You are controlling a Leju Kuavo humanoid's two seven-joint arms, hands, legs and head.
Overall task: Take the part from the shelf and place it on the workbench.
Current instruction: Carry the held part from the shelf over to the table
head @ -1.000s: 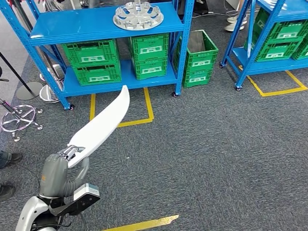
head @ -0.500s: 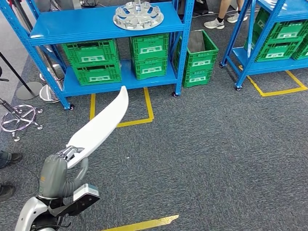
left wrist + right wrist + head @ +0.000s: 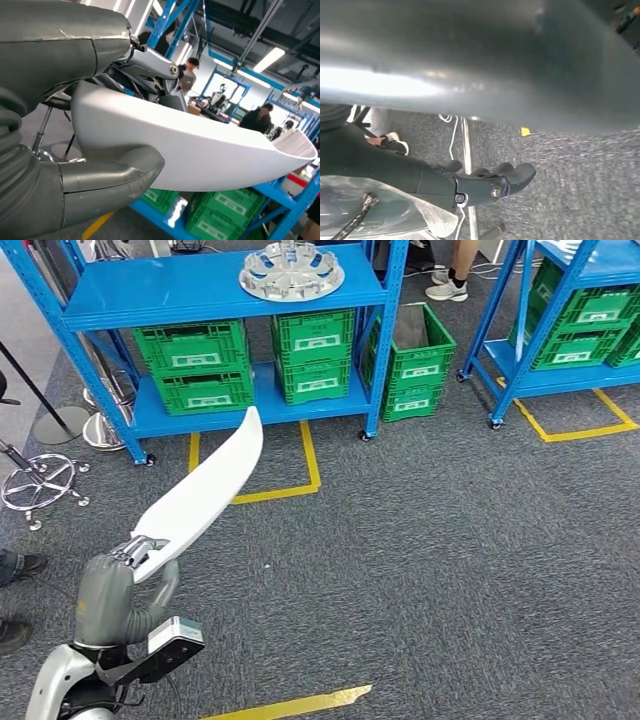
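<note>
My left hand grips a long, curved white part by its near end, low at the left of the head view. The part slants up and away over the carpet, its tip pointing toward the blue shelf. In the left wrist view the white part lies between the thick grey thumb and the darker fingers. My right hand hangs over the grey carpet with its fingers stretched out and nothing in them.
A silver round disc lies on the shelf's top board, with green crates below. A second blue rack stands at the right. A chair base and a person's shoes are at the left. Yellow tape marks the carpet.
The whole view has shifted slightly, so the camera moved. My left hand and the white part sit a little further left and higher. The grip is unchanged.
</note>
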